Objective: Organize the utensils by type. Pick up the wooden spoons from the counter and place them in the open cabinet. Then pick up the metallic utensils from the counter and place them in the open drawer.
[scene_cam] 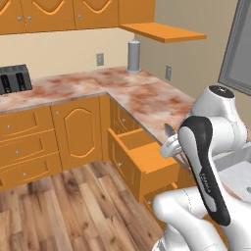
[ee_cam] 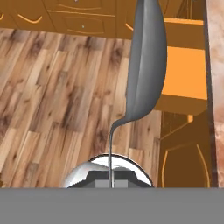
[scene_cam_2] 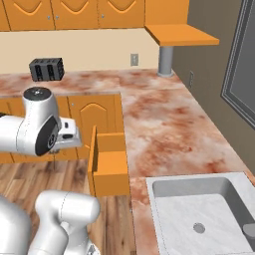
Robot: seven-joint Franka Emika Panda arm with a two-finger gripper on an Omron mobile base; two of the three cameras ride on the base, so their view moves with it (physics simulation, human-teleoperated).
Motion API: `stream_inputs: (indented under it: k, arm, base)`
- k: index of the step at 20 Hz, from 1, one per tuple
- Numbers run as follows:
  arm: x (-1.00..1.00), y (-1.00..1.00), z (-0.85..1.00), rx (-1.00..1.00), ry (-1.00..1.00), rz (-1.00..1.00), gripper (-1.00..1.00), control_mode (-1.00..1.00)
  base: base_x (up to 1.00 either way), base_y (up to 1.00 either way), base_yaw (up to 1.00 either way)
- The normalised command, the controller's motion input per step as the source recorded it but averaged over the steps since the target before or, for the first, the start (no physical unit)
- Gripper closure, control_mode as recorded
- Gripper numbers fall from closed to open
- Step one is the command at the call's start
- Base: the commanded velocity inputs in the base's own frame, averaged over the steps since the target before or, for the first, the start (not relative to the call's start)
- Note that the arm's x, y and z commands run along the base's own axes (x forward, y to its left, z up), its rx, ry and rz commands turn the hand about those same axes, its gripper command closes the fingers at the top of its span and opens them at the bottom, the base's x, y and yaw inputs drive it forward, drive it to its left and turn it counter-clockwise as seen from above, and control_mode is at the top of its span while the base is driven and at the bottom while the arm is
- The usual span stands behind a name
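Right now my gripper (ee_cam: pixel 110 181) is clamped on a metal spoon (ee_cam: pixel 146 65), its bowl pointing away from my hand. It hangs over the wooden floor (ee_cam: pixel 57 100), beside the open drawer (ee_cam: pixel 183 74) under the bench (scene_cam: pixel 142 95).

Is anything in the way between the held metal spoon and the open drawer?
Nothing visible. The gripper is shut on the metal spoon, its bowl pointing upward, not toward the open drawer, with only floor and open air between them.
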Motion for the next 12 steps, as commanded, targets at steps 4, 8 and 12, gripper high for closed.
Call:
stream_inputs:
  k: [4,8,12]
  arm:
    - [0.43,-0.11,-0.47,0.00,0.10,0.00,1.00,-1.00]
    - [0.58,-0.12,-0.26,0.00,0.09,0.00,1.00,-1.00]
    - [0.81,-0.17,-0.23,0.00,0.14,0.00,1.00,-1.00]
  base:
    - [0.00,0.00,0.00]
    - [0.00,0.00,0.00]
    - [0.00,0.00,0.00]
